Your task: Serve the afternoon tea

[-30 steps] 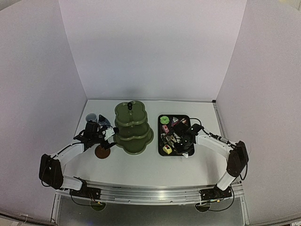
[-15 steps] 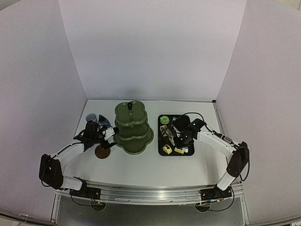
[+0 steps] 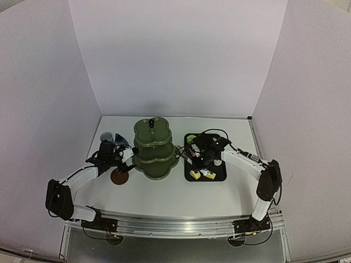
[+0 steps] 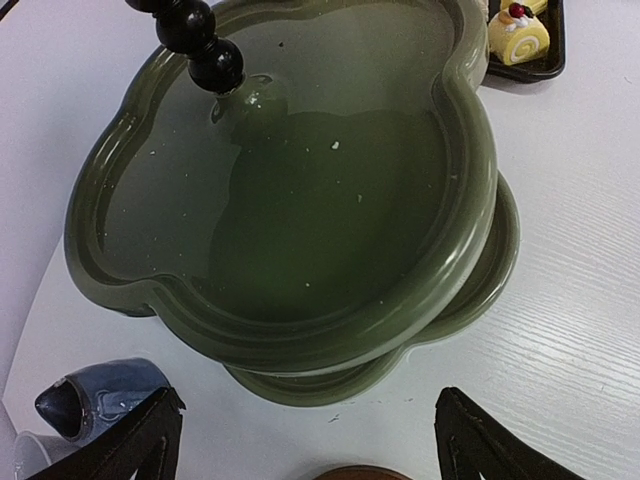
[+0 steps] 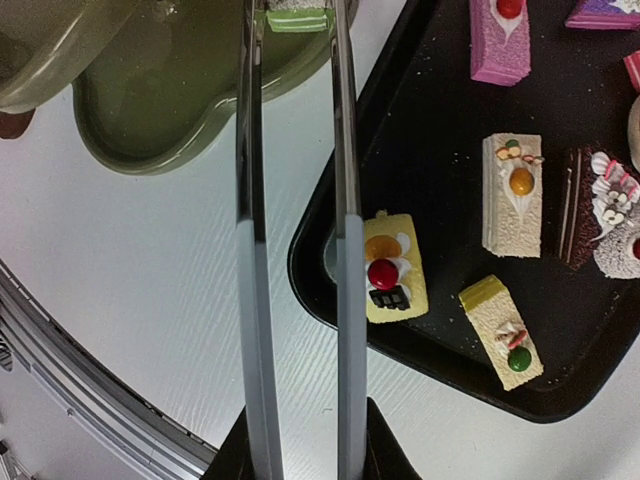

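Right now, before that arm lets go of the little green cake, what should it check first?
1. Green cake pinched between the tips of the tongs: ok.
2. Right jaws shut on the tongs: ok.
3. Cake over the bottom tier of the stand: ok.
4. Cake's height above that tier: cannot tell.
5. Tier bare where the cake would land: ok, as far as it shows.
6. Left jaws open, holding nothing, apart from the stand: ok.
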`<state>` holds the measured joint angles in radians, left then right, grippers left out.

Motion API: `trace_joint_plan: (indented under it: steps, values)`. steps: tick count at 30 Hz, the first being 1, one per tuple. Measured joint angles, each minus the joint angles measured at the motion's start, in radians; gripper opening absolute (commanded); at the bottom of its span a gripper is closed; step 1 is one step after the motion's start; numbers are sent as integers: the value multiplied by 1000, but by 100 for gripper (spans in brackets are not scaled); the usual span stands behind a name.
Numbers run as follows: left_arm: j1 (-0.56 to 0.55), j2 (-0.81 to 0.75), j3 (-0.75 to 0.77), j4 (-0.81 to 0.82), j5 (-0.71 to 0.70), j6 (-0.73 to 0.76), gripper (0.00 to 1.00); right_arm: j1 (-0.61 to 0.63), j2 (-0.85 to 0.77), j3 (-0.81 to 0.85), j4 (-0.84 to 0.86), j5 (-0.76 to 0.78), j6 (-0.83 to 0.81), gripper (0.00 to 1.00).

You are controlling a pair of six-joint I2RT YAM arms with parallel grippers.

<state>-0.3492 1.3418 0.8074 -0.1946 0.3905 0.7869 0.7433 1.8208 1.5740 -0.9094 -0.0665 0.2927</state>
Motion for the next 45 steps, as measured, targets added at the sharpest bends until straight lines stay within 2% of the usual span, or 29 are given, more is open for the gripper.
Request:
trace_joint_plan:
  steps: [17,19,23,27,38,45]
  values:
    - [0,0,-12,20,0,3,88,12,134,54,63,-33,-8,9]
    - [0,0,-13,22,0,5,88,16,138,54,64,-28,-9,12]
    - [0,0,-17,22,0,9,88,28,139,54,64,-18,-11,31]
    - [0,0,-18,22,0,10,88,33,139,54,65,-12,-14,38]
    - [0,0,-18,22,0,11,88,35,133,53,63,31,-14,36]
    - [0,0,-18,22,0,13,88,34,37,43,33,105,-9,36]
